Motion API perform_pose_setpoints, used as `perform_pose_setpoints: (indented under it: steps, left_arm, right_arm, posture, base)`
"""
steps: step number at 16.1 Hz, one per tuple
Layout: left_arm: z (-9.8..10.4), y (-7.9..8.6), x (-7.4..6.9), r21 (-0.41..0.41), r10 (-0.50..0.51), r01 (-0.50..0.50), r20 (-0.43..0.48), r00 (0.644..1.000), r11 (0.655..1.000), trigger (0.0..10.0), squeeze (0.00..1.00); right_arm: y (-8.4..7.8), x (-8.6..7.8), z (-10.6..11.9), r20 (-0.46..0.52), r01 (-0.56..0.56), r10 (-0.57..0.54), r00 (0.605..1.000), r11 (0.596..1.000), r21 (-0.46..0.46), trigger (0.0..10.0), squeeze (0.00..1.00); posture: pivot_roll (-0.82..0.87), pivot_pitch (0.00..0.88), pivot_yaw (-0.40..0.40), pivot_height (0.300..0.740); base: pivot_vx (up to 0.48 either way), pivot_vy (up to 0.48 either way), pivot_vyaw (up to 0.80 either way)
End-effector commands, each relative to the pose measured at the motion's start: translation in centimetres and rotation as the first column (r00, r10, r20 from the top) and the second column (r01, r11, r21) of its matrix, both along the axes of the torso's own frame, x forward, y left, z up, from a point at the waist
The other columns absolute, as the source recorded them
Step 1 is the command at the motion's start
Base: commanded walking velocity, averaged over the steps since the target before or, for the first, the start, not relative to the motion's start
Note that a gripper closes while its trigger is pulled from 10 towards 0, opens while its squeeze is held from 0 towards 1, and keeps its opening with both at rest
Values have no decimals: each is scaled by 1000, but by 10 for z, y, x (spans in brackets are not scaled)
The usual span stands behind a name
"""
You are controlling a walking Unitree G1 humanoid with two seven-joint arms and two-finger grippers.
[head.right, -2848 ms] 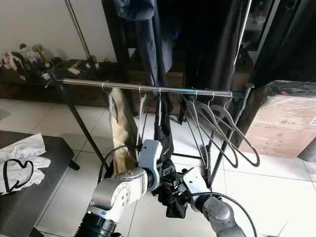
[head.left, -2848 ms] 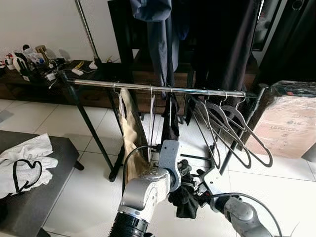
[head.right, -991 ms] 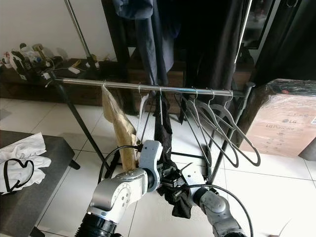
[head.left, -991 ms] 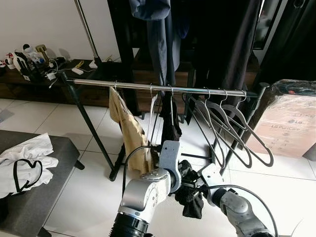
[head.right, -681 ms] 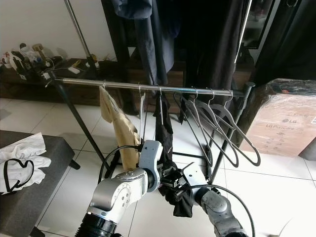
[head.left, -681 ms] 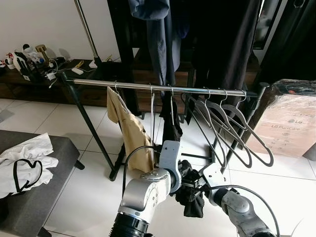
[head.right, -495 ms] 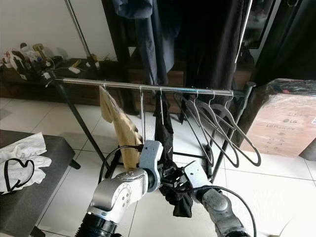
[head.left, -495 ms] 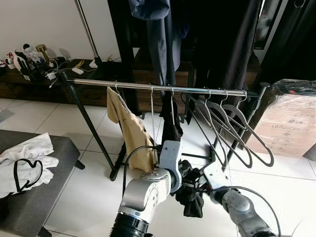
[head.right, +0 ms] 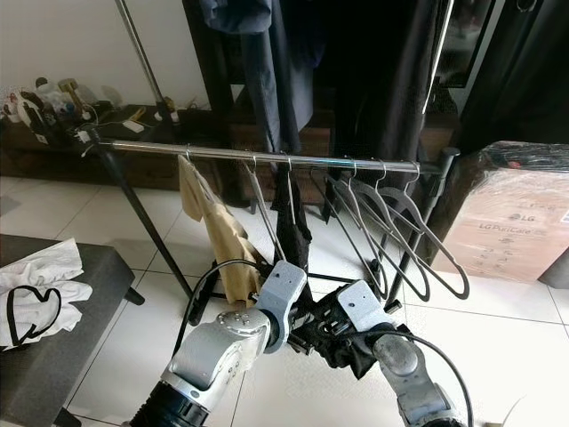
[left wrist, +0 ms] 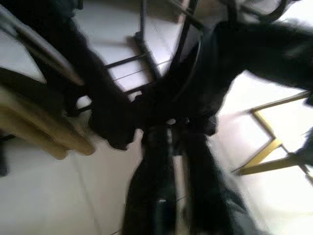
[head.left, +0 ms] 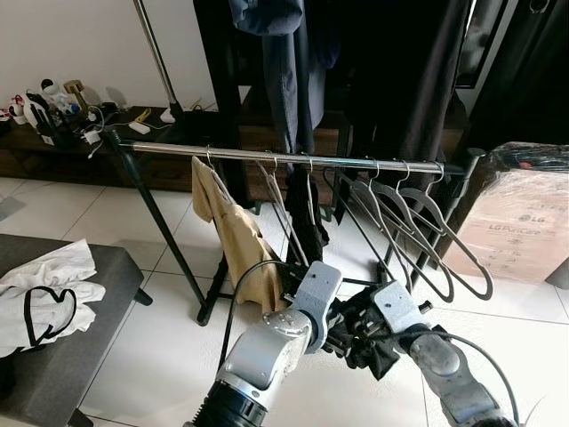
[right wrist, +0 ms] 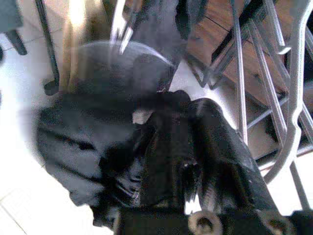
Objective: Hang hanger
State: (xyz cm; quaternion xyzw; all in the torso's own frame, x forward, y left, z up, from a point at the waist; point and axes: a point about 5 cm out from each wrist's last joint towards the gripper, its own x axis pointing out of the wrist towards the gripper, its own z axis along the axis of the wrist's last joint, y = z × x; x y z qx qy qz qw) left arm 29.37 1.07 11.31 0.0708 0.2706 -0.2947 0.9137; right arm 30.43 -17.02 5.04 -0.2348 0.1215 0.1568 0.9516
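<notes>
Both grippers, left gripper (head.left: 336, 331) and right gripper (head.left: 369, 334), are working the black garment (head.left: 360, 338) below the rail (head.left: 284, 158), its hanger (head.left: 286, 213) already hooked, though I cannot tell their finger states.

White tiled floor (head.left: 107, 222). At the robot's left, a dark grey bench (head.left: 62, 356) carrying a crumpled white garment with black trim (head.left: 40, 298). Along the white back wall (head.left: 71, 44), a low dark wooden shelf unit (head.left: 53, 156) bearing bottles and small clutter (head.left: 49, 107), with a white cable or charger (head.left: 138, 129) near by. At the robot's right, a plastic-wrapped LG cardboard box (head.left: 520, 227). Behind, dark garments (head.left: 400, 71) hang from above, among them a blue-grey one (head.left: 289, 62).
</notes>
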Motion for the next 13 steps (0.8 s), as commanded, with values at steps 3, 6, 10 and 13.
perform_pose_setpoints:
  steps: [3,6,10,13]
  left_arm:
    - [-9,9,1,87,-14,13,7,1000,996,10000,1000]
    - [-9,13,2,122,-25,20,42,999,992,10000,1000]
    - [12,29,12,-22,80,-77,165,983,997,10000,1000]
    - [24,57,12,-130,224,-195,259,940,972,10000,1000]
  right_arm:
    - [-5,-3,8,19,46,-45,999,998,-42,0,0]
    - [-8,-9,-3,-35,70,-71,997,997,-43,0,0]
    - [-18,-31,-43,-220,164,-157,963,986,18,0,0]
    - [-27,-57,-76,-396,322,-258,881,941,104,0,0]
  posture:
    - [-46,94,31,740]
    - [-46,93,30,740]
    - [-35,86,27,740]
    - [-24,77,26,740]
  base:
    - [0,0,0]
    - [0,0,0]
    - [0,0,0]
    - [0,0,0]
